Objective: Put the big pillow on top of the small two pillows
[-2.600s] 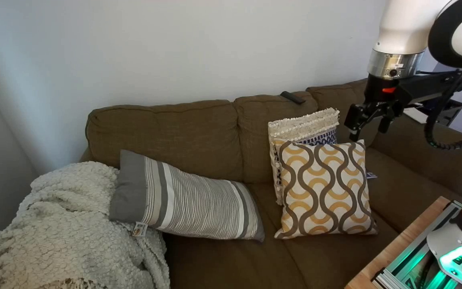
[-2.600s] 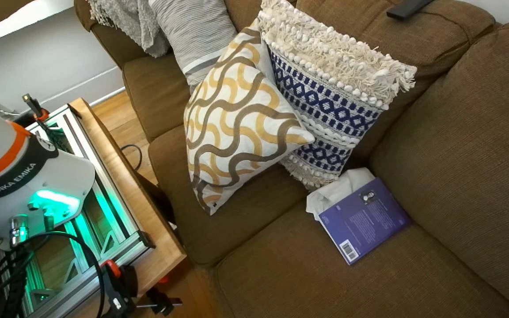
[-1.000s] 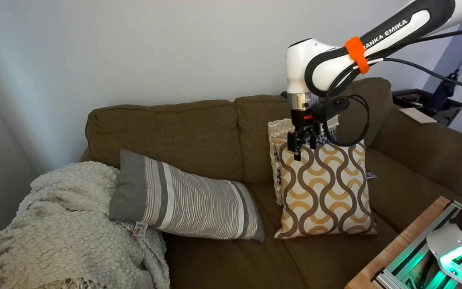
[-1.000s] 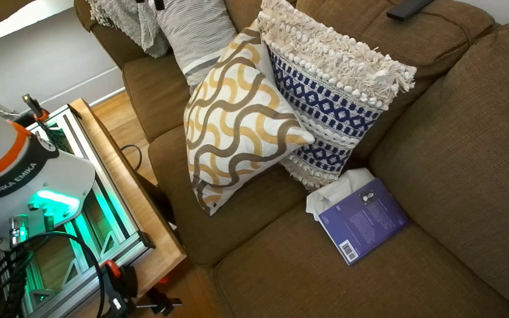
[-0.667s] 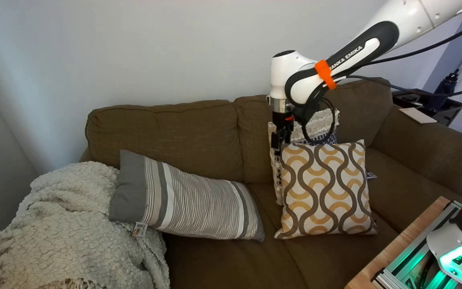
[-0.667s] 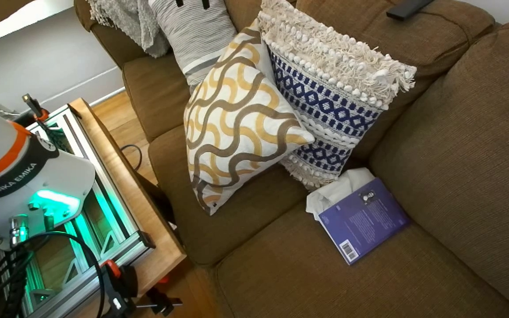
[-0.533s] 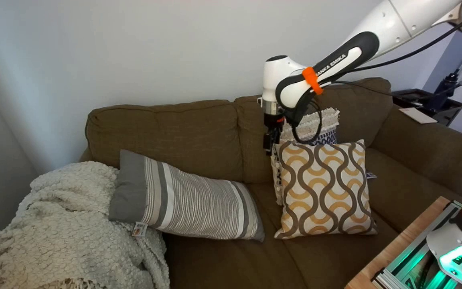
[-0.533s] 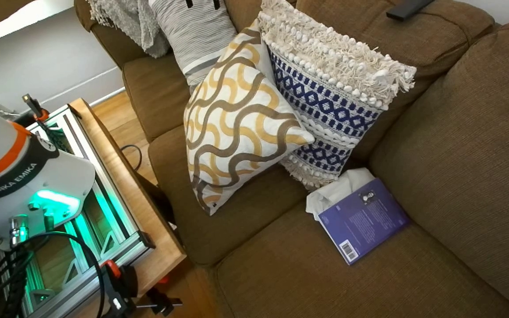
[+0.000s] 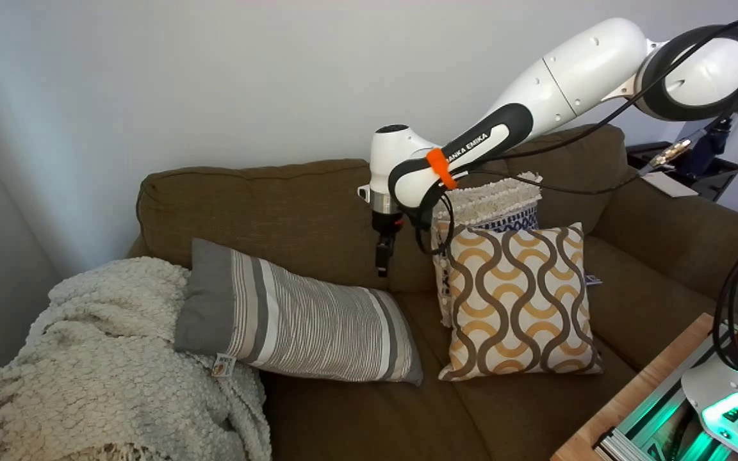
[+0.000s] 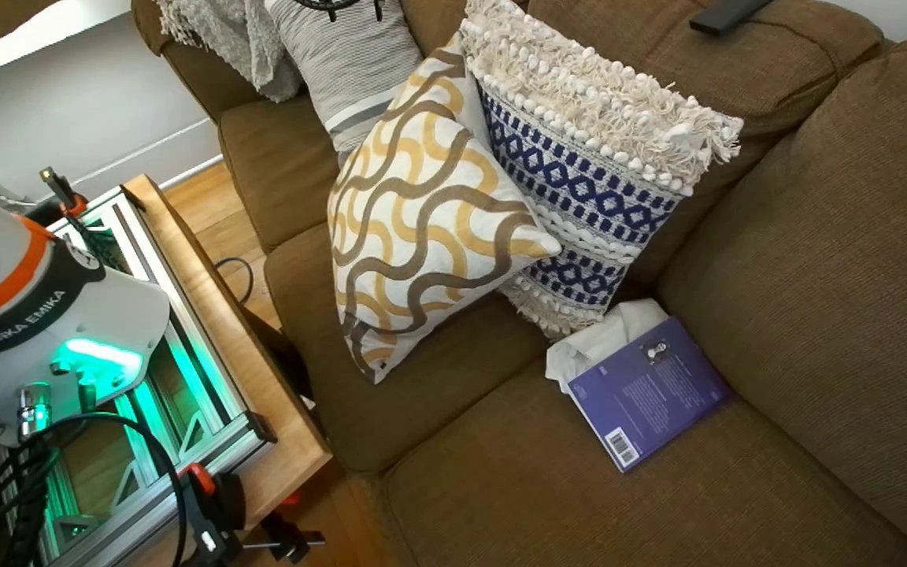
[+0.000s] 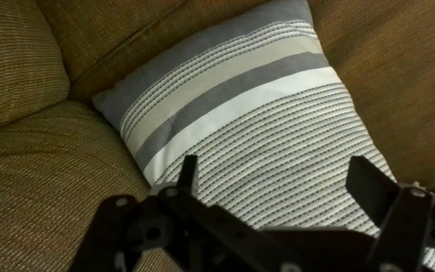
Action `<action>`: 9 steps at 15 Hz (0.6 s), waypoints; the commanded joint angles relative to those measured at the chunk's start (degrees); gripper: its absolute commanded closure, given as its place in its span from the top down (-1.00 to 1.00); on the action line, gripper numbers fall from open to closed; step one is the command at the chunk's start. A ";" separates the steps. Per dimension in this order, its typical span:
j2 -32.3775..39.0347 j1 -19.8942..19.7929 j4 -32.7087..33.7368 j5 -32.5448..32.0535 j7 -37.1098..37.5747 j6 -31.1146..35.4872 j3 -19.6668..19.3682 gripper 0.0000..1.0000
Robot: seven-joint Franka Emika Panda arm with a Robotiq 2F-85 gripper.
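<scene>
— Gripper (image 11: 274, 168) spread wide, nothing held, hanging over the big pillow (image 9: 321, 330) on the sofa (image 9: 375, 419), one end against the blanket (image 9: 87, 371)!

— Looks light and squashy; upper long edge should pinch well! But an exterior view crops that pillow's far end, and the wavy-patterned pillow (image 10: 422, 220) partly hides the fringed pillow (image 10: 579, 165)

In an exterior view the arm (image 9: 551, 83) comes in from the right edge, bends at a black-rimmed joint (image 9: 708, 72) and slopes down to the wrist (image 9: 391, 157). The wrist stands upright, and the gripper (image 11: 272, 166) hangs beneath it, pointing straight down. In the wrist view its jaws are spread, the two fingers (image 11: 366, 181) well apart. In an exterior view the dark fingertips (image 10: 379, 9) show at the top edge. The base (image 10: 127, 311), seen in both exterior views, carries a light (image 10: 103, 357) glowing green.
</scene>
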 commanded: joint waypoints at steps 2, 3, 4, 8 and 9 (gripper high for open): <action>0.17 0.36 0.76 0.71 -0.86 -0.15 -0.73 1.00; 0.17 0.24 0.85 0.71 -1.09 -0.16 -0.74 1.00; 0.17 0.17 0.88 0.71 -1.15 -0.16 -0.74 1.00; 3.19 -1.96 0.78 1.87 -11.95 6.75 3.74 1.00; 4.40 -2.58 0.96 2.51 -14.54 9.20 4.99 1.00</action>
